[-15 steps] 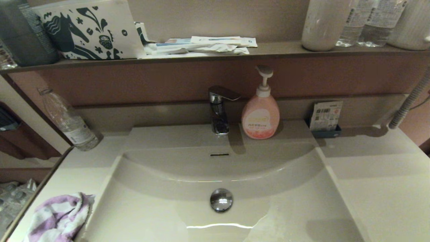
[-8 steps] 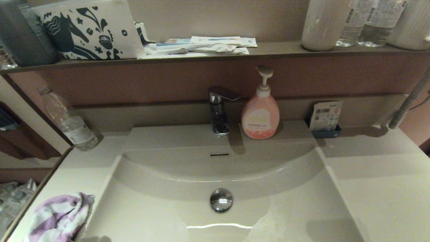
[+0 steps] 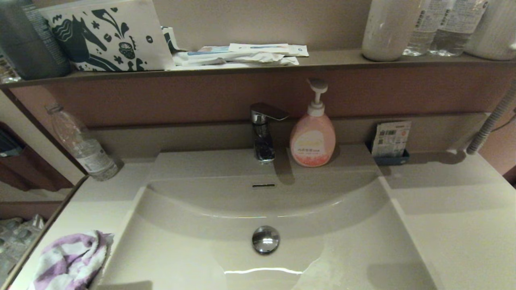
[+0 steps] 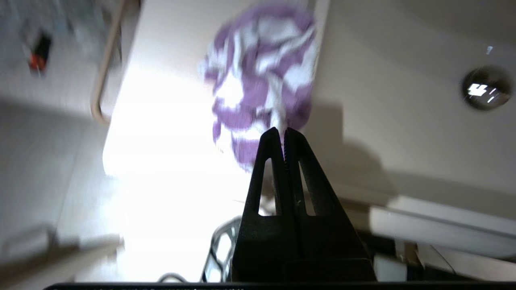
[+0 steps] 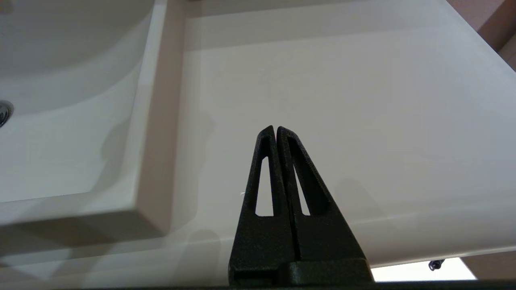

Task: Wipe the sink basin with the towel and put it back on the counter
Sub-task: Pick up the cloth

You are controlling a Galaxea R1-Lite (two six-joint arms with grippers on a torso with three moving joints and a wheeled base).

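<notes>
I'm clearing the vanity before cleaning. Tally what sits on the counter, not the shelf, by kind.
Water bottle: 1
Pump soap dispenser: 1
Striped towel: 1
Small tray of packets: 1
Total: 4

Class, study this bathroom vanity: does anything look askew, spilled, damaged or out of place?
Only the towel stands out: it lies crumpled in a heap on the counter at the sink basin's left rim, not folded. Nothing looks spilled or damaged. The left gripper, shut, is above it.
</notes>
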